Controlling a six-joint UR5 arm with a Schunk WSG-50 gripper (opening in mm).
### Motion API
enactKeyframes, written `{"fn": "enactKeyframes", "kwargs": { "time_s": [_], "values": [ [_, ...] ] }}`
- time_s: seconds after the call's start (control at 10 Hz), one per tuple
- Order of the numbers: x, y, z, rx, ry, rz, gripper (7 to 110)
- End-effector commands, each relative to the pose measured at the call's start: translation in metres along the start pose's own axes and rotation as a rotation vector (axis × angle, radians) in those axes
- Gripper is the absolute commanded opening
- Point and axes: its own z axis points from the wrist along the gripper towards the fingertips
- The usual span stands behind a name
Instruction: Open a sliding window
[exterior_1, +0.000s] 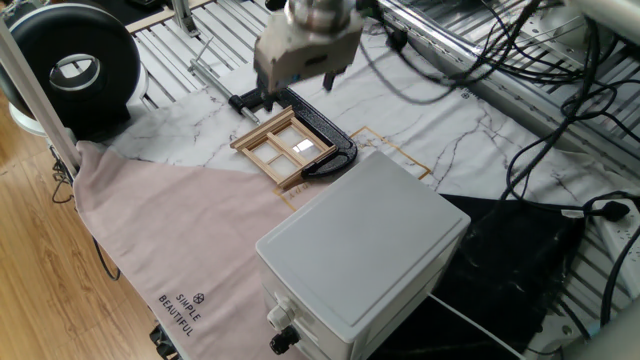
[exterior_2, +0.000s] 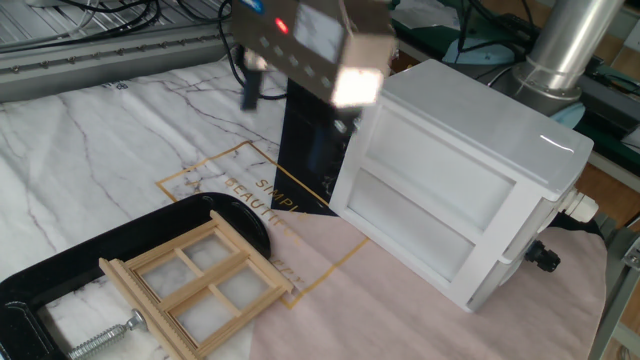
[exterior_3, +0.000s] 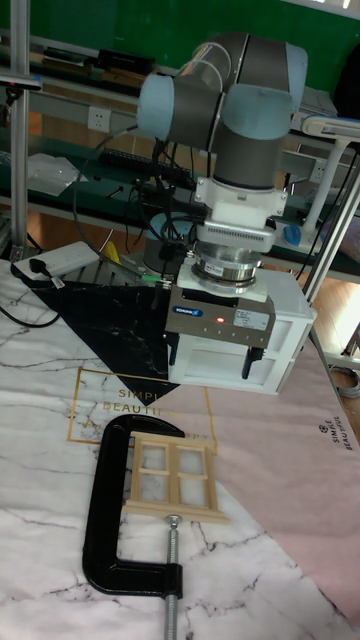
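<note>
The sliding window (exterior_1: 283, 148) (exterior_2: 200, 288) (exterior_3: 178, 478) is a small tan wooden frame with thin bars, lying flat on the marble-patterned mat. A black C-clamp (exterior_1: 330, 135) (exterior_2: 60, 268) (exterior_3: 103, 500) wraps around it. My gripper (exterior_1: 298, 92) (exterior_2: 295, 105) (exterior_3: 211, 360) hangs open above the mat, just behind the window and clear of it, with nothing between its fingers. It is blurred by motion in both fixed views.
A large white box (exterior_1: 360, 250) (exterior_2: 450, 190) (exterior_3: 288, 330) stands close beside the window and behind the gripper. A pink cloth (exterior_1: 180, 240) covers the near table. A black round device (exterior_1: 75, 65) sits at the far left. Cables (exterior_1: 520, 60) lie along the back.
</note>
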Motion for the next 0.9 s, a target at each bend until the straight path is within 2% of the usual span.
{"fn": "enactKeyframes", "kwargs": {
  "time_s": [0.0, 0.1, 0.2, 0.3, 0.5, 0.6, 0.7, 0.8],
  "values": [
    [0.022, 0.005, 0.018, 0.062, 0.001, -0.055, 7],
    [0.028, 0.027, 0.019, -0.007, 0.009, -0.01, 7],
    [0.037, 0.058, 0.017, -0.122, 0.041, 0.027, 7],
    [0.039, 0.061, 0.017, -0.148, 0.045, -0.025, 7],
    [0.029, 0.054, 0.019, -0.131, 0.008, -0.108, 7],
    [0.027, 0.044, 0.02, -0.089, -0.003, -0.152, 22],
    [0.029, 0.027, 0.022, -0.011, 0.006, -0.164, 22],
    [0.031, 0.019, 0.023, 0.029, 0.006, -0.161, 44]
  ]
}}
